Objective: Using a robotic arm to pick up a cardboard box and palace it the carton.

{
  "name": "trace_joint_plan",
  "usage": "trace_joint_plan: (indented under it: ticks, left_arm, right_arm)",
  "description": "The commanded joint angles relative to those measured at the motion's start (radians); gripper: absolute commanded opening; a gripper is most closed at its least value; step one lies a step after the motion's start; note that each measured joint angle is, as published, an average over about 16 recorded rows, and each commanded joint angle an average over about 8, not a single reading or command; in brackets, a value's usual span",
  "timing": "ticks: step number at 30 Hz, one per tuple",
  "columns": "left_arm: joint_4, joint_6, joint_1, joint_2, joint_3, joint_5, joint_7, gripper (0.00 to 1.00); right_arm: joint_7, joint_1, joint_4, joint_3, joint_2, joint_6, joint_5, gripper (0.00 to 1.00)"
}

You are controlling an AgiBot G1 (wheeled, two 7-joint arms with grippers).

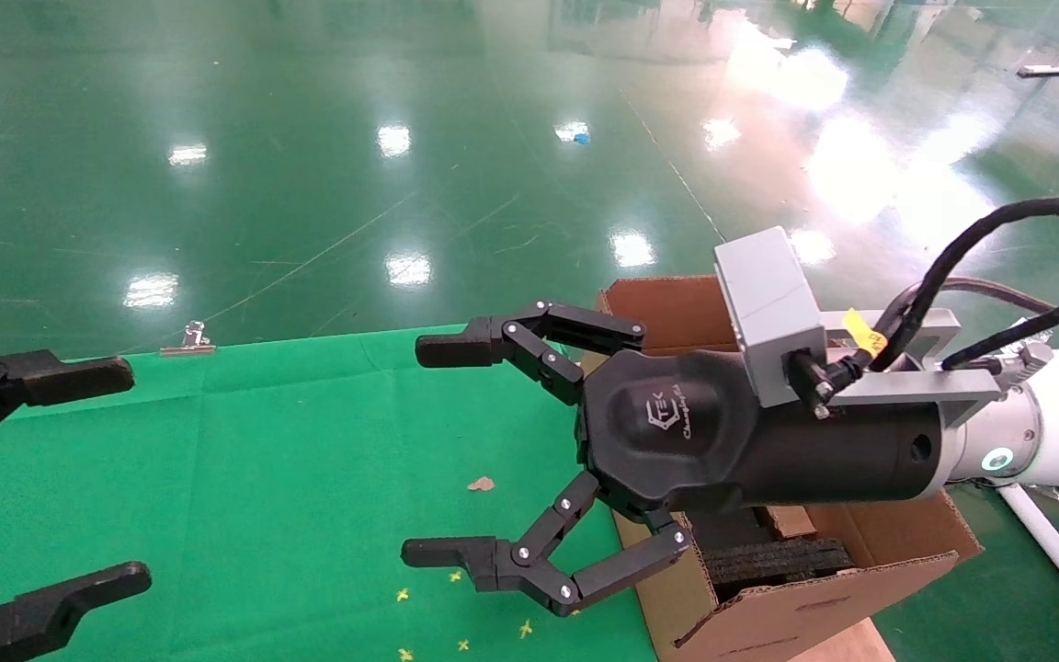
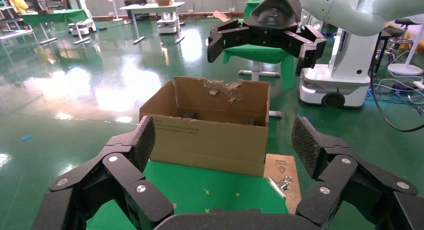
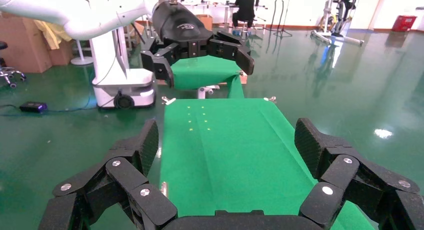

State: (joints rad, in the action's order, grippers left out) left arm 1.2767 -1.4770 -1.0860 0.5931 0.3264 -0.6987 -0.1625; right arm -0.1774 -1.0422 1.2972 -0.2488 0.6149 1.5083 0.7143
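While beside carton (image 1: 796,588), right gripper (image 1: 442,450) agape

**Parts hidden or cut off**

The right gripper (image 1: 419,450) and its black body cover much of the carton (image 1: 824,588), so only some black foam (image 1: 778,559) shows inside. The lower edge of the head view cuts the carton's front. The left gripper (image 1: 116,478) is cut by the left edge; only its fingers show.
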Motion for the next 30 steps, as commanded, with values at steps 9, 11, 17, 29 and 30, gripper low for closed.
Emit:
trace_joint_plan:
  ticks: [9, 11, 17, 29, 30]
  left_arm:
    - [0.0, 0.0, 0.0, 0.0, 0.0, 0.0, 0.0, 1.0]
    - [0.0, 0.0, 0.0, 0.0, 0.0, 0.0, 0.0, 1.0]
    - [0.0, 0.0, 0.0, 0.0, 0.0, 0.0, 0.0, 1.0]
    - [0.0, 0.0, 0.0, 0.0, 0.0, 0.0, 0.0, 1.0]
    - [0.0, 0.0, 0.0, 0.0, 0.0, 0.0, 0.0, 1.0]
  right_arm:
    - [-0.007, -0.019, -0.008, -0.018, -0.002, -0.007, 0.009, 1.0]
    - [-0.007, -0.021, -0.009, -0.02, -0.002, -0.008, 0.01, 1.0]
    - [-0.009, -0.026, -0.011, -0.025, -0.003, -0.01, 0.013, 1.0]
    - [-0.01, -0.031, -0.012, -0.029, -0.004, -0.012, 0.015, 1.0]
    - [-0.01, -0.031, -0.013, -0.03, -0.004, -0.012, 0.016, 1.0]
